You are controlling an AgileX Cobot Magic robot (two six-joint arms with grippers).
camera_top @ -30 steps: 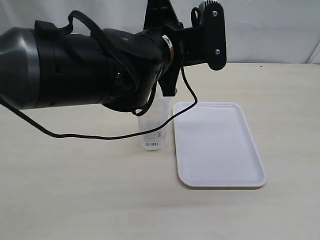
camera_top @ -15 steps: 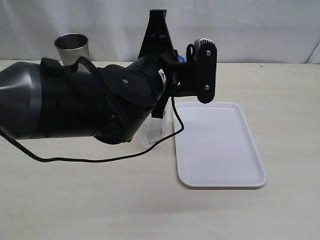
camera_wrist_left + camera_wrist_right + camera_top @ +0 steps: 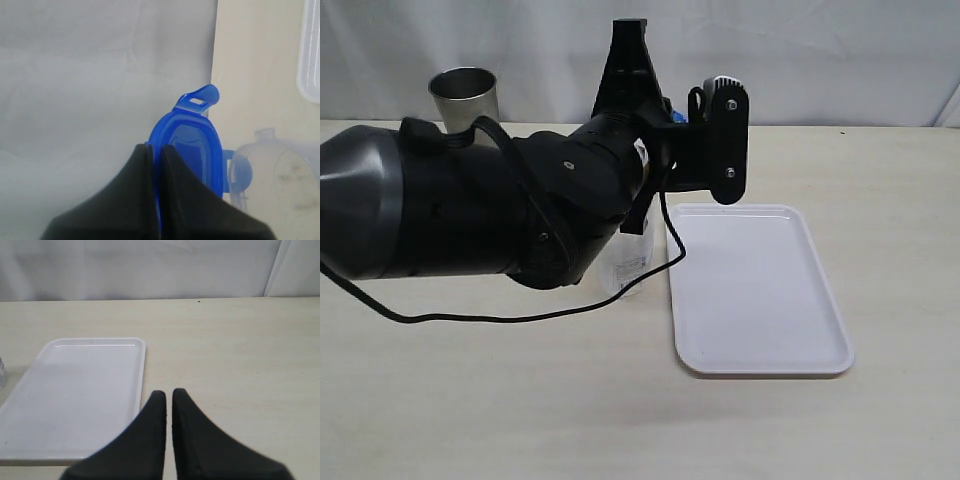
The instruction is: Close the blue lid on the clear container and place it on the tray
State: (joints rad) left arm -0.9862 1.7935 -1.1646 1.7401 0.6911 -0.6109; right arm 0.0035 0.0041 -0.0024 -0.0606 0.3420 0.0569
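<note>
Fingers (image 3: 132, 185) of the left gripper (image 3: 156, 148) are seen pinched on the edge of the blue lid (image 3: 192, 142). The lid is held edge-on in the air, with one snap flap sticking out at its far end. Fingers (image 3: 190, 430) of the right gripper (image 3: 164, 392) are pressed together on nothing, well above the table (image 3: 880, 180) and just beside a corner of the tray (image 3: 765, 368).

The clear container (image 3: 632, 268) is found upright on the table just beside the tray's left rim, not on it. Most of it is hidden behind the left arm in the exterior view, so its mouth cannot be checked. The lid is held above it.

Step in hand is judged as lid carry and alignment: lid not yet seated, container not yet on the tray. For the next move, the lid needs to be turned flat, centred over the mouth, lowered and pressed down so the flaps can be snapped. A tilted lid could tip the light canister.

Contents: nothing is seen inside the visible part of the clear container, and nothing is lying on the tray. A steel tumbler (image 3: 465, 95) is noted at the back left; its inside is not shown.
</note>
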